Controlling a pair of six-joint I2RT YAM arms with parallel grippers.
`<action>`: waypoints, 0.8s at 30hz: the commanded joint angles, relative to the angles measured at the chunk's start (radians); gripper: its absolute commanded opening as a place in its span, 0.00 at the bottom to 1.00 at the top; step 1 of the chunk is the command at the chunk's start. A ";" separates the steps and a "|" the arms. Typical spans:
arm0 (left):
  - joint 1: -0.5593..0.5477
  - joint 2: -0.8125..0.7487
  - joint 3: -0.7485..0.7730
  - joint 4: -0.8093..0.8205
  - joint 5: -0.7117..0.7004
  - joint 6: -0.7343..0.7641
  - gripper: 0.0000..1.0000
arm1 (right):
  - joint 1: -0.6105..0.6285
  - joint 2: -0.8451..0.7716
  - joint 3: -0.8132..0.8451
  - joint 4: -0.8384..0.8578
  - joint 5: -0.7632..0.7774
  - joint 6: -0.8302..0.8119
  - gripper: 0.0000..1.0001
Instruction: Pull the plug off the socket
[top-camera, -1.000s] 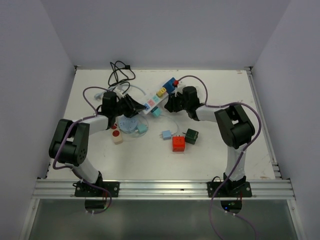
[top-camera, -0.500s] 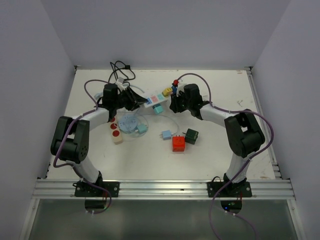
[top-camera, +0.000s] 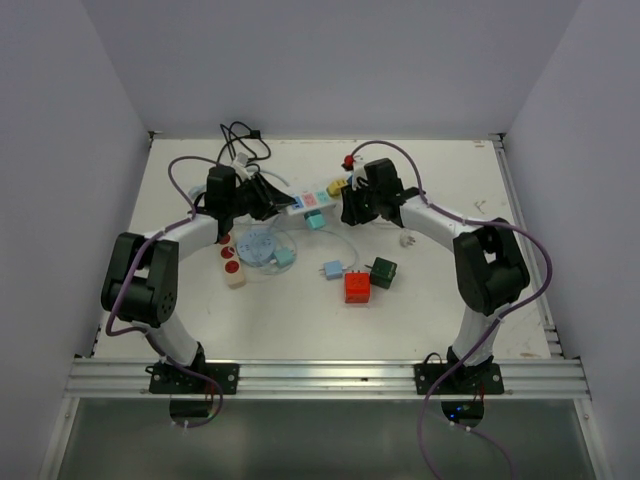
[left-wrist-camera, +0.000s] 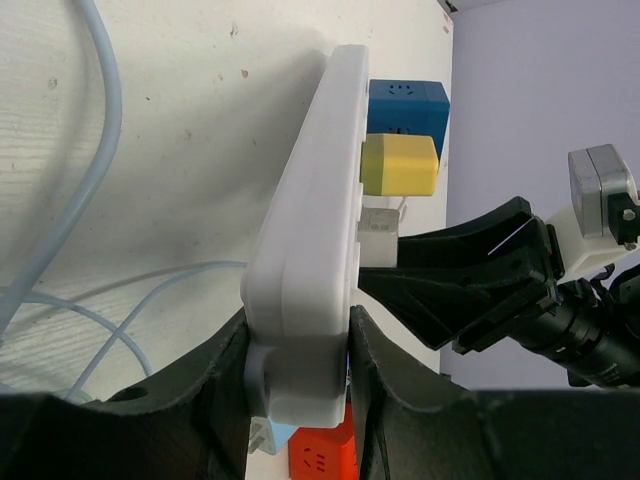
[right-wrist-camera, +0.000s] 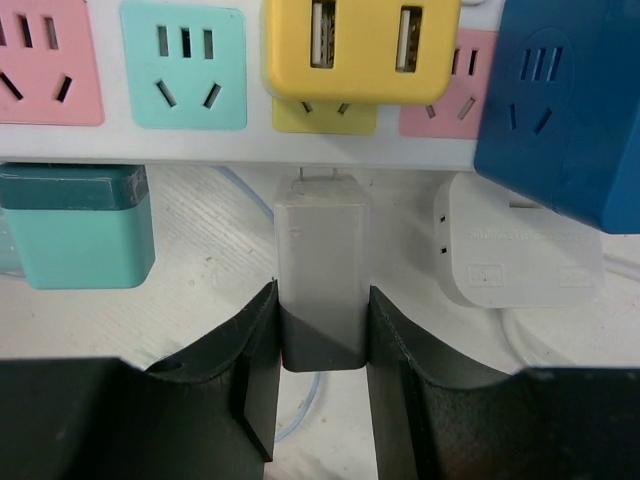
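Observation:
A white power strip is held off the table between both arms. My left gripper is shut on the strip's end. My right gripper is shut on a pale grey plug, which sits at the strip's socket face. The plug's two metal prongs show bare just below the yellow socket. From the left wrist the same plug sits close against the strip under a yellow adapter. Both grippers, the left and the right, also show from above.
A yellow USB adapter and a blue adapter stand in the strip. A teal plug and a white corded plug lie below it. Red and dark green cubes, a clear disc and a black cable coil are on the table.
Both grippers have lifted the strip higher and turned it straighter across the table. The right arm has risen a little. Both grips are unchanged.

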 joint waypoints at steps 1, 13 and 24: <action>0.008 -0.030 -0.004 0.026 -0.223 0.081 0.00 | 0.023 -0.053 0.018 -0.155 -0.160 -0.011 0.00; -0.081 -0.056 -0.066 0.059 -0.268 0.093 0.00 | 0.023 0.016 0.097 -0.210 -0.228 0.064 0.00; -0.076 -0.040 -0.012 0.010 -0.240 0.081 0.00 | 0.023 -0.069 -0.102 -0.102 -0.171 0.196 0.14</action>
